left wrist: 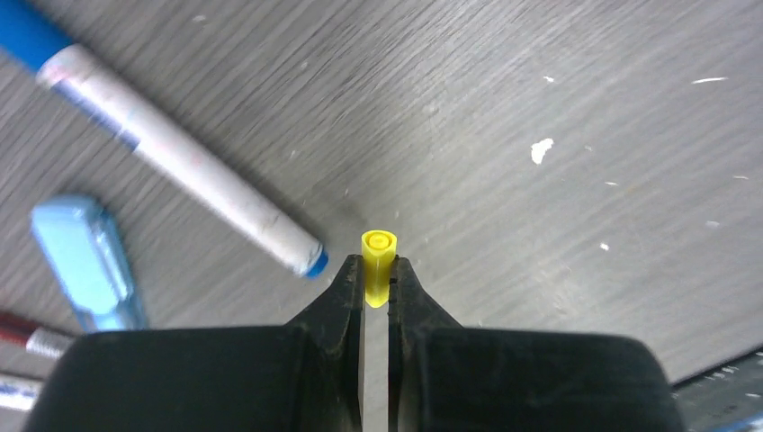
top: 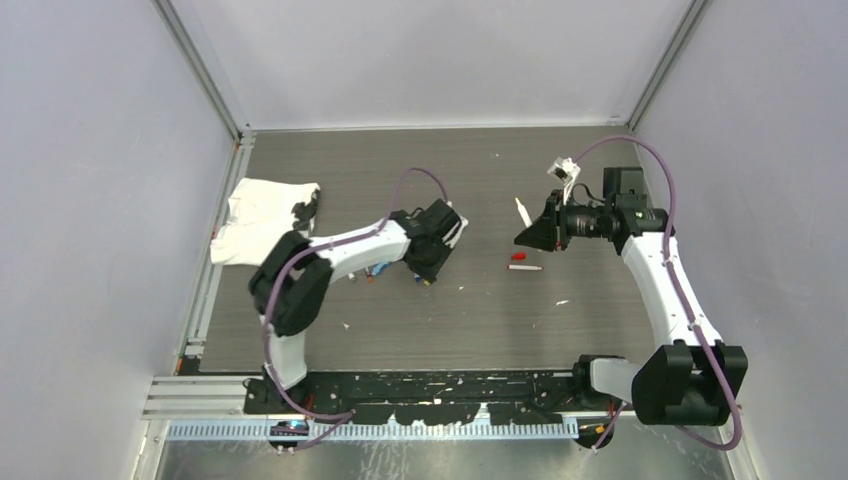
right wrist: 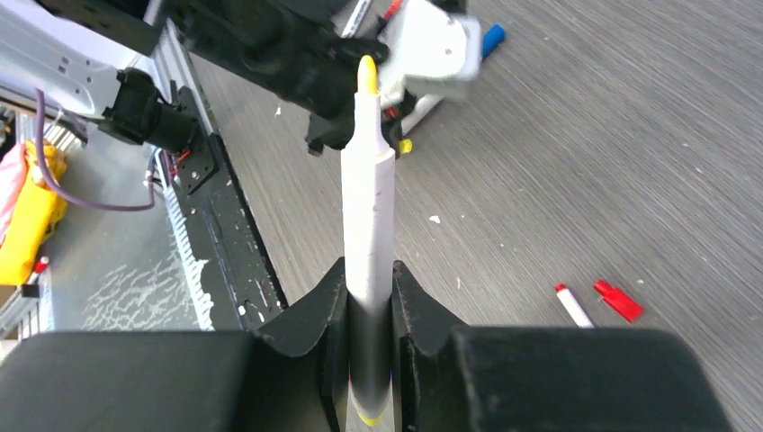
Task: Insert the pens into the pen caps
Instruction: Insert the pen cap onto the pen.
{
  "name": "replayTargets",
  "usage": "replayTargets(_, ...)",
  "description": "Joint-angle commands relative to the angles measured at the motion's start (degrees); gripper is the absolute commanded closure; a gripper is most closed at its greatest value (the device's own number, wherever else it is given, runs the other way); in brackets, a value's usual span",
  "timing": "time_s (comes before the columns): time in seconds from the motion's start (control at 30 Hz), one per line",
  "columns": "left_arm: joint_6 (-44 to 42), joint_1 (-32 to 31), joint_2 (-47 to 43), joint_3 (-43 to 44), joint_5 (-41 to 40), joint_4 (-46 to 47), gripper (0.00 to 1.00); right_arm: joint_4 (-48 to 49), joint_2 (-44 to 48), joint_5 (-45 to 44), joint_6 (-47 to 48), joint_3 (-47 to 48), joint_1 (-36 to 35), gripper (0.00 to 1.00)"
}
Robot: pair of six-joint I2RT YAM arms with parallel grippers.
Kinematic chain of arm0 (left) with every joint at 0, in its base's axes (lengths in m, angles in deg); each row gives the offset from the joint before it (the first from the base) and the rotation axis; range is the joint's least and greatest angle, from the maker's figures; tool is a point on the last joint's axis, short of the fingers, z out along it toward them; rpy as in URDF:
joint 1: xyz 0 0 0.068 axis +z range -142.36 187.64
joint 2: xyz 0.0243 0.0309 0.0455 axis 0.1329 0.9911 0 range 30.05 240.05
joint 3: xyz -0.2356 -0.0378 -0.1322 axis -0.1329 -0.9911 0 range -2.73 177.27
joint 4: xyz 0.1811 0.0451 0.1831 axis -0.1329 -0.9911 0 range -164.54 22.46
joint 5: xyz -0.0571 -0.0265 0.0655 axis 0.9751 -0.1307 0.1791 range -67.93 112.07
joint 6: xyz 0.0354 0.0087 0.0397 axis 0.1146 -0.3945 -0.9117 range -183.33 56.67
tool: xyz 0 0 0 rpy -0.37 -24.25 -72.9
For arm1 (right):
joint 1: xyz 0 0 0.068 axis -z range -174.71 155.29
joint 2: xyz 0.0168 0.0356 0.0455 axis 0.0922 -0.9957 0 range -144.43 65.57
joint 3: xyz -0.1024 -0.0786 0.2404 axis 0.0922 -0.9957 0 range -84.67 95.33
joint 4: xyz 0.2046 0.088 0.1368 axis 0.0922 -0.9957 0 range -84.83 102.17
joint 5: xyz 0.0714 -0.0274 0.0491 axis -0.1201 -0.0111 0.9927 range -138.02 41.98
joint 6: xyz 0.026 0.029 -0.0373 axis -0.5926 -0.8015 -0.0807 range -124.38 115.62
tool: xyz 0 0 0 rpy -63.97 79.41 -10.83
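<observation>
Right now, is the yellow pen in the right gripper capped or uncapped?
Uncapped: the yellow pen in the right gripper shows a bare tip; the yellow cap is pinched in the left gripper.

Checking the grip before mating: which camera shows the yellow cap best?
Left wrist: the yellow cap sits centre frame, pinched in the left gripper, open end visible. Right wrist shows a yellow speck; top external barely shows it.
</observation>
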Motion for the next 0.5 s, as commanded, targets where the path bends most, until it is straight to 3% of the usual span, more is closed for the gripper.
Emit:
replayTargets(0.0,9.49,2.17,-15.95,-10.95,0.81,20.41,0.99,6.4,2.36,1.94,-2.65,-1.48,-3.74,0.98)
replayTargets(0.2,30.93,9.02,-34.84,-33.48,7.18,49.89,0.99,17.8,4.98,0.1,-11.25,-6.6,-11.94,0.98)
replayTargets(0.47,56.59,10.61,-43.58,-46.37,1.0,73.68,0.99,38.79,3.89,2.49,-30.08,-13.86,-16.41,0.98)
